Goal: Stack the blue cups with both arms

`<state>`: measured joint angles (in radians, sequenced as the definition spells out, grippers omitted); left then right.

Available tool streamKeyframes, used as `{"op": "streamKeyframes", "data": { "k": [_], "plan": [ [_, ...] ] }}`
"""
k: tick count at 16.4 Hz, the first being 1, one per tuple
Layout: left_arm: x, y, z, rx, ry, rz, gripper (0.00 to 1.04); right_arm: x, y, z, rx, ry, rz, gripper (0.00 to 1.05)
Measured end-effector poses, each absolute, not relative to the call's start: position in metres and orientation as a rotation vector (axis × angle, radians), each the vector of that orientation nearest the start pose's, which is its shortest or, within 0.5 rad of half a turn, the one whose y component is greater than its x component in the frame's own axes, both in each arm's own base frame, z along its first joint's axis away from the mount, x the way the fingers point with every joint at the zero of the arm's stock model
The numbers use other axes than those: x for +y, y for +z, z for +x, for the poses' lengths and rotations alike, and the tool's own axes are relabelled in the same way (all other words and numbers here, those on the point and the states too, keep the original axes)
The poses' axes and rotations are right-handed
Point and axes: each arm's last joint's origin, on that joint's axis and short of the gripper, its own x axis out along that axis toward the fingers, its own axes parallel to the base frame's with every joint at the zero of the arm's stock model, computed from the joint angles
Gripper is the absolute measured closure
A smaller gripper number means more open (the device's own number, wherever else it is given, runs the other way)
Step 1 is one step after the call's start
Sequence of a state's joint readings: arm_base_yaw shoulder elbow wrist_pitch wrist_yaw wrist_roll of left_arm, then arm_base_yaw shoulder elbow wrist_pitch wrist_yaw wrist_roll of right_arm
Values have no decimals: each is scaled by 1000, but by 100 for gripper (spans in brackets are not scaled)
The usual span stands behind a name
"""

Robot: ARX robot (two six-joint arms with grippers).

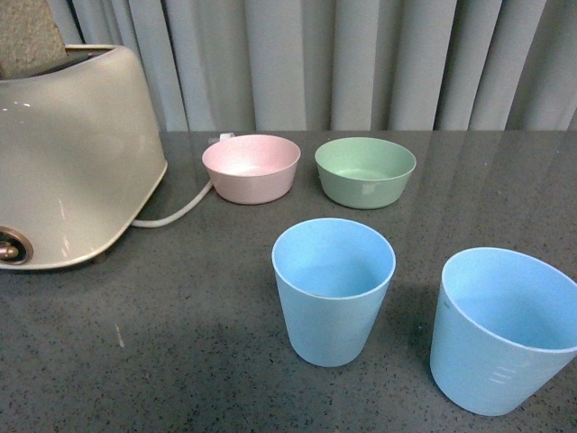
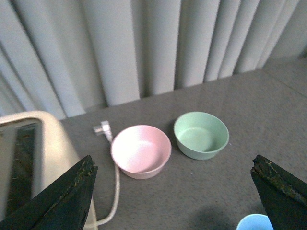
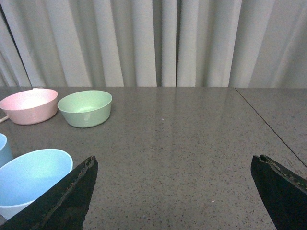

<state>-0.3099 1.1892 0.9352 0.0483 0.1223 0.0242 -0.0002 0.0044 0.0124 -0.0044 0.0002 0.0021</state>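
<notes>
— What's the setting?

— A dark grey speckled countertop (image 1: 180, 343) runs back to pale grey pleated curtains (image 1: 361, 63). A cream toaster (image 1: 72, 153) sits at the far left with a brownish slice (image 1: 27, 36) poking out of its slot. Its white cord (image 1: 176, 212) trails off toward a plug (image 2: 102, 128) lying on the counter.

— And the containers?

— Near the curtains, a pink bowl (image 1: 251, 169) and a green bowl (image 1: 365, 171) stand side by side, close but apart, both empty. In front of them the two cups stand upright, empty and apart. The plain blue cup (image 1: 334, 293) is near the middle. The lined blue cup (image 1: 500, 334) is to its right and nearer the camera, cut by the frame edge, with faint raised lines low on its side.

— Where are the arms?

— Neither shows in the front view. In the wrist views, the left gripper (image 2: 175, 187) hangs above the counter facing the bowls, jaws spread wide and holding nothing. The right gripper (image 3: 172, 191) is likewise wide and empty, with the lined blue cup just beside one finger.
</notes>
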Motion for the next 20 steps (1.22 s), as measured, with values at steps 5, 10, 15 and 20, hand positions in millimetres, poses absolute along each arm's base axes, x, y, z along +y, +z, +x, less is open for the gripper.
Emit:
{"op": "streamKeyframes", "data": {
  "k": [5, 10, 15, 20],
  "plan": [
    [-24, 330, 184, 1, -100, 28, 21, 0, 167, 97, -4, 0, 2, 7],
    [0, 266, 128, 20, 7, 7, 59, 0, 167, 97, -4, 0, 2, 7],
    [0, 219, 115, 8, 1, 3, 104, 0, 167, 97, -4, 0, 2, 7],
    [0, 195, 110, 5, 1, 4, 104, 0, 167, 97, -4, 0, 2, 7]
  ]
}}
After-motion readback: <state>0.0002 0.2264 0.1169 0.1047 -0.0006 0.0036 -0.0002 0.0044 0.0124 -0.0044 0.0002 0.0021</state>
